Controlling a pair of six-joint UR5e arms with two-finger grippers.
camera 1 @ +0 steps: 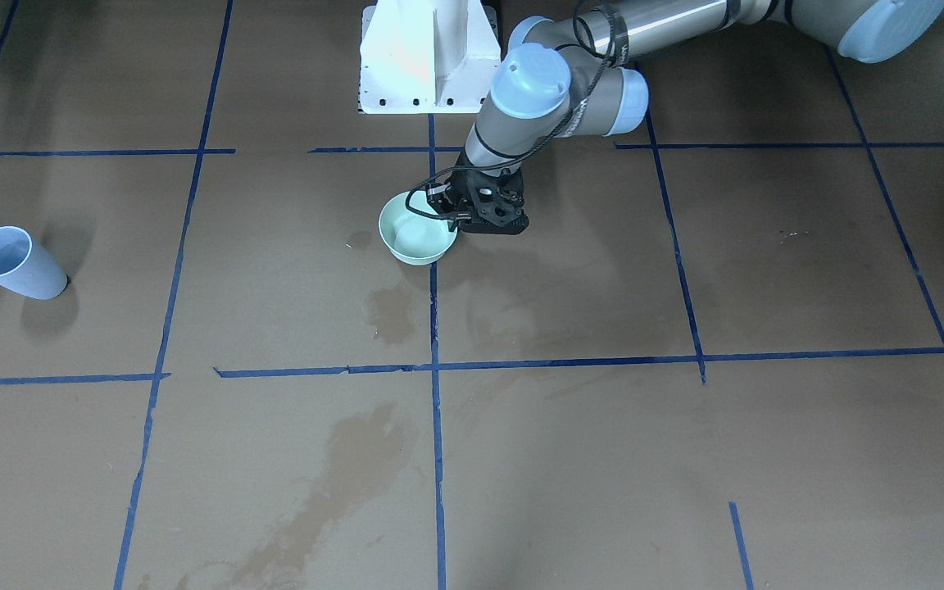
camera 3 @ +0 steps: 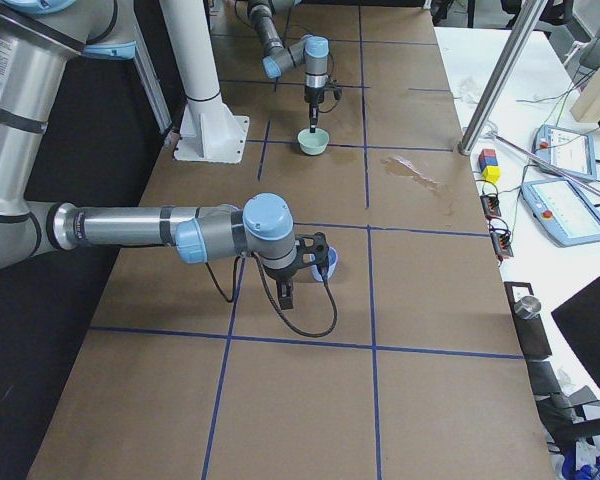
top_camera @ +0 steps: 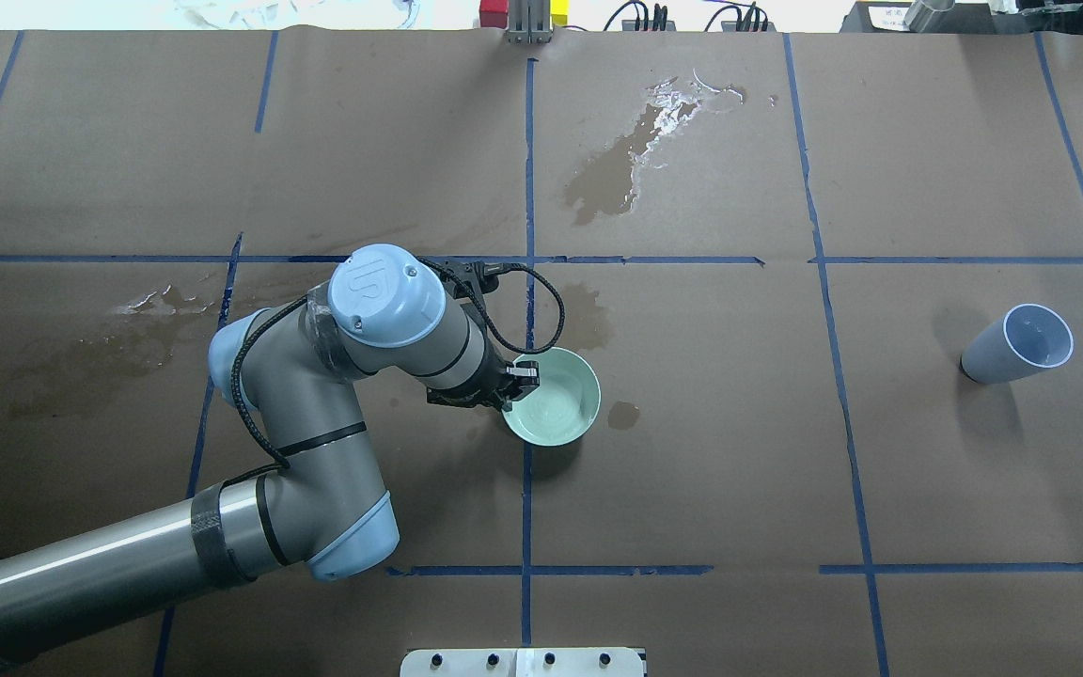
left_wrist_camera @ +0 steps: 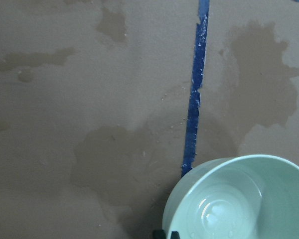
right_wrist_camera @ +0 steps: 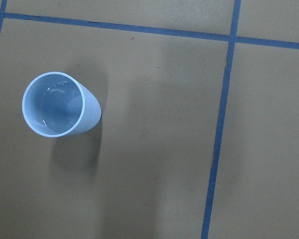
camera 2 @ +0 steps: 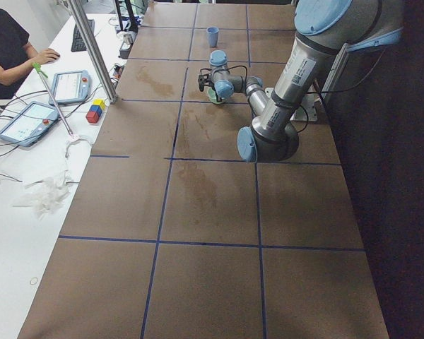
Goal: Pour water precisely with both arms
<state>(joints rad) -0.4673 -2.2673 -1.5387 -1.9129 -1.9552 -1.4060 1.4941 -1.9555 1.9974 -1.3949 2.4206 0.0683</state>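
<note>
A pale green bowl (camera 1: 417,238) stands near the table's middle, also in the overhead view (top_camera: 553,397). My left gripper (camera 1: 454,218) points down at its rim on the left side and is shut on the rim. In the left wrist view the fingertips (left_wrist_camera: 159,233) straddle the rim, and clear water (left_wrist_camera: 214,214) glints in the bowl (left_wrist_camera: 239,199). A pale blue cup (top_camera: 1016,343) stands upright far to my right. My right gripper (camera 3: 286,282) shows only in the exterior right view, high near the cup (camera 3: 329,262); I cannot tell whether it is open. The right wrist view looks down into the cup (right_wrist_camera: 55,103).
Brown paper with blue tape lines covers the table. Wet stains lie beyond the bowl (top_camera: 617,169), beside it (top_camera: 623,415) and to the left (top_camera: 128,329). The white pedestal (camera 1: 427,57) stands behind the bowl. Tablets and an operator (camera 2: 7,49) are at the far side.
</note>
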